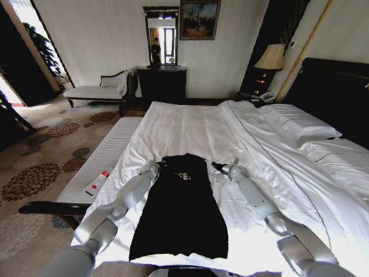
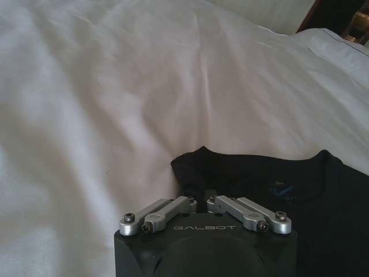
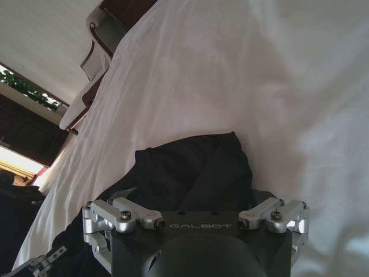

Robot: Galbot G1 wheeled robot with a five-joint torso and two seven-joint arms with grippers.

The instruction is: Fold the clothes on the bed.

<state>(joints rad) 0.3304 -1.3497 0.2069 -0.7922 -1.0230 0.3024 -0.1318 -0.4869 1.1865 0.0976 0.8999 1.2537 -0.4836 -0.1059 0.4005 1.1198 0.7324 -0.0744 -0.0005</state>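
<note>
Left hand (image 1: 151,165) at the top left corner of the black shirt (image 1: 179,208), pinching the fabric at the shoulder, links drawn together in the left wrist view. Right hand (image 1: 214,166) at the opposite top corner; links spread in the right wrist view, black cloth bunched between them, not gripped yet. Shirt flat near the foot of the white bed (image 1: 190,130), white lettering on the chest; bench (image 1: 106,156) beside the bed, a small bottle (image 1: 99,180) lying on it.
</note>
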